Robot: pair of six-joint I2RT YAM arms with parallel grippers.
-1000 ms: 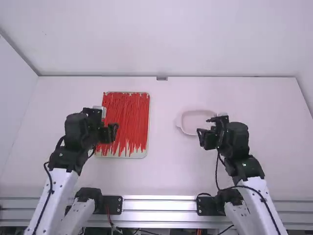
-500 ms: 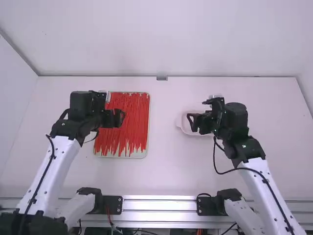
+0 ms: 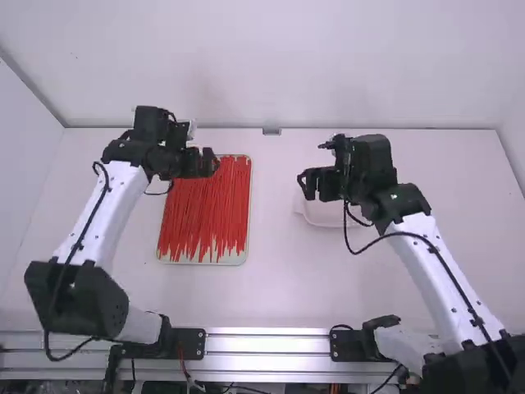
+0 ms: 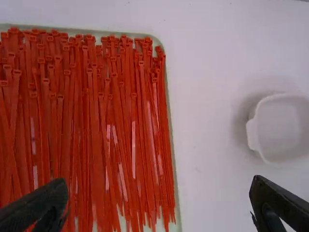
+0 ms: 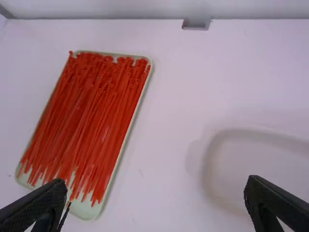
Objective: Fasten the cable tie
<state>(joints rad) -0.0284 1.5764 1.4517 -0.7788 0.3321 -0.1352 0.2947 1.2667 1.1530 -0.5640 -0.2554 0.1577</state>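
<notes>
cable ties [image 3: 205,211] | red, loose, unfastened | heaped on tray [image 3: 202,260]

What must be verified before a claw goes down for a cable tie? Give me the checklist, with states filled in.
1. Left claw open and empty: ok.
2. Right claw open and empty: ok.
3. Red cable ties lying on the tray: ok.
4. One tie lying apart from the heap for a clean pick: not ok, they overlap densely.
5. Left claw over the tray's far end: ok.
6. White dish empty: ok.
</notes>
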